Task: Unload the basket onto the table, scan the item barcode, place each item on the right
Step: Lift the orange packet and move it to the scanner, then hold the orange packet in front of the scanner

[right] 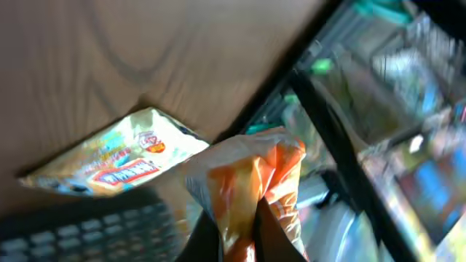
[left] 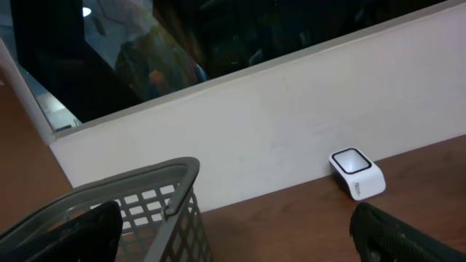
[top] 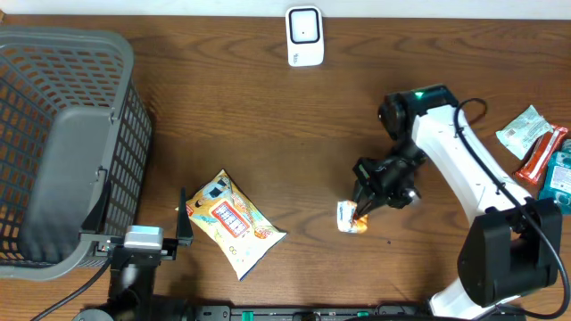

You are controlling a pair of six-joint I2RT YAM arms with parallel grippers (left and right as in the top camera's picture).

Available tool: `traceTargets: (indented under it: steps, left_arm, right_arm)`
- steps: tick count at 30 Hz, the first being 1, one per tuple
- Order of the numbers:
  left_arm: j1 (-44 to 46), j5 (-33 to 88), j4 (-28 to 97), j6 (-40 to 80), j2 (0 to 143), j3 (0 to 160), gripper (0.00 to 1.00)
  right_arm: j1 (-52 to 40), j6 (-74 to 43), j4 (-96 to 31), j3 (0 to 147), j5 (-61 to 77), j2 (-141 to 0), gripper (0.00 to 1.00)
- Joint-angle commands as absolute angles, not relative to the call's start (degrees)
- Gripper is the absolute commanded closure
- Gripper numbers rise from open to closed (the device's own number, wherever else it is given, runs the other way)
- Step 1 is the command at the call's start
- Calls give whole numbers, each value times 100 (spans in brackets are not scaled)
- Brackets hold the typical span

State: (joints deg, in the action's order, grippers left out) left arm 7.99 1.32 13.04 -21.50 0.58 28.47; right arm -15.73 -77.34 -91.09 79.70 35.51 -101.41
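A small orange and white snack packet [top: 346, 217] is pinched in my right gripper [top: 359, 209], which is shut on it well above the table right of centre. In the right wrist view the crinkled packet [right: 247, 178] rises from between the two dark fingers [right: 273, 236]. The white barcode scanner [top: 304, 37] stands at the table's far edge, well away from the packet. It also shows in the left wrist view as a white scanner [left: 357, 173] against the wall. My left gripper [top: 143, 234] is open and holds nothing, high at the front left beside the basket.
A grey mesh basket [top: 62, 143] fills the left side. A yellow snack bag [top: 234, 223] lies flat at front centre, next to my left gripper. A green packet [top: 526, 129], a red bar [top: 544, 153] and a teal packet [top: 560, 178] lie at the right edge.
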Motion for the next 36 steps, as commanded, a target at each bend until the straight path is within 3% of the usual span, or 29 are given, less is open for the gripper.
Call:
traceTargets:
  steps: [1,3,15,22,26,36]
  left_arm:
    - [819,99,1280,-2244,14,2834,0]
    - [819,99,1278,-2244,14,2834,0]
    - [819,99,1278,-2244,14,2834,0]
    - [941,99,1280,-2241,14,2834,0]
    - [1033,99,1280,-2244,14,2834,0]
    - [1039,99,1299,-2244,14,2834,0]
  right_arm:
    - [-1597,-6451,-8156,7975,3247,-10195,99]
    - [-1627,-6598,-6654,7975,2858,-10202,99]
    - [-2377,-7441,-1424,7975,78,-10307,99]
    - [-2324,-8038,1833,8051,-224,-11511,98]
    - [-2185,-8355,2226,8739,-222,-12411,98]
    - [-2056,-8359,1619,11459,-242,-14302,98]
